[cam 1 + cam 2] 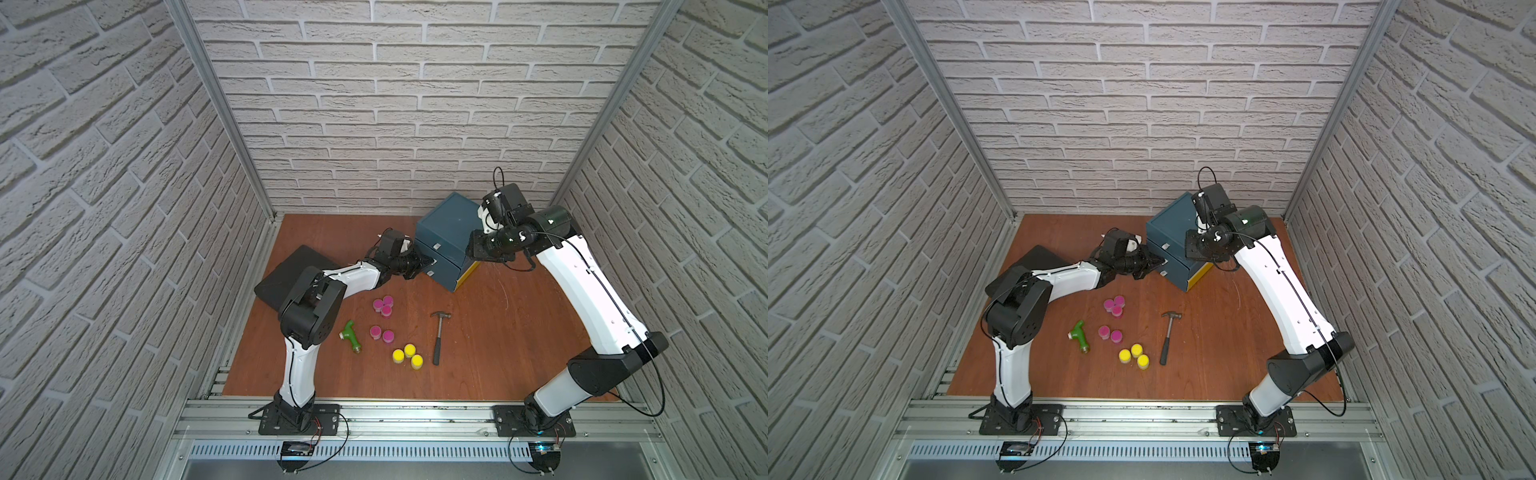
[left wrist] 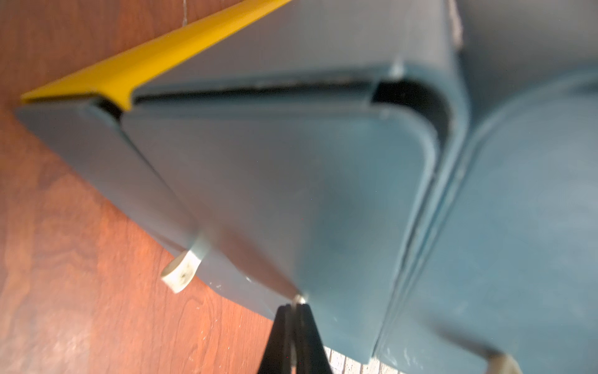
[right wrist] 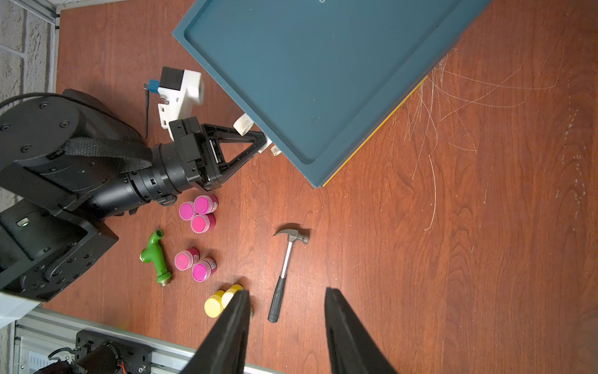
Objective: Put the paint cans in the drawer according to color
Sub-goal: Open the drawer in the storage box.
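Eight paint cans [image 1: 387, 336] lie near your left claw [image 1: 429, 263], clamped on a drawer handle [image 2: 299, 298]; your right claw [image 3: 286, 290] hangs empty, jaws apart.

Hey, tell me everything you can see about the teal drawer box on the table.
The dark teal, plastic-looking drawer box stands turned diagonally at the back of the reddish wooden table. Its flat top has a raised rim, and a yellow strip runs along its base on one side. Its front holds three stacked drawers with small whitish tab handles. The left tool is shut on the middle handle.
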You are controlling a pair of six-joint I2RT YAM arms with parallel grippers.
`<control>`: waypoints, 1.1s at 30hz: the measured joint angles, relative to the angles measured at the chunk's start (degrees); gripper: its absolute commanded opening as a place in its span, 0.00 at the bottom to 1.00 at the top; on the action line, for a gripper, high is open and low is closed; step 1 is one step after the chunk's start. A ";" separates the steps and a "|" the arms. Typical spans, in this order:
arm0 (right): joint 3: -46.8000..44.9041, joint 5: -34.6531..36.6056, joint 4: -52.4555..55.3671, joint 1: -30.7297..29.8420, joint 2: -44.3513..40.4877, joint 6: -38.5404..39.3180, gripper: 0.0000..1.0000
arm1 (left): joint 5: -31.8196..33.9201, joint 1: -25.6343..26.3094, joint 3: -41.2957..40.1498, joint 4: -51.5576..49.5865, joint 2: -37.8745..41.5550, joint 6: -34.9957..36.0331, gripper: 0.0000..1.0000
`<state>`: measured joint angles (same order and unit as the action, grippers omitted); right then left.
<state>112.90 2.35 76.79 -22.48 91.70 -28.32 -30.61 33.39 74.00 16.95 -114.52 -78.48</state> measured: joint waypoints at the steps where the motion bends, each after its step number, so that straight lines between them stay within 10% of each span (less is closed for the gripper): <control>1: 0.00 -0.07 -0.02 0.00 0.00 0.02 0.44 | 0.09 -0.07 -1.14 -0.04 0.92 0.13 0.00; 33: -0.26 -2.19 -1.22 0.00 -0.02 -0.28 0.44 | -0.98 -1.18 -19.78 -13.25 21.33 7.19 0.00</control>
<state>112.64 0.16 75.57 -22.48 91.68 -28.60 -31.59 32.21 54.22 3.70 -93.19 -71.29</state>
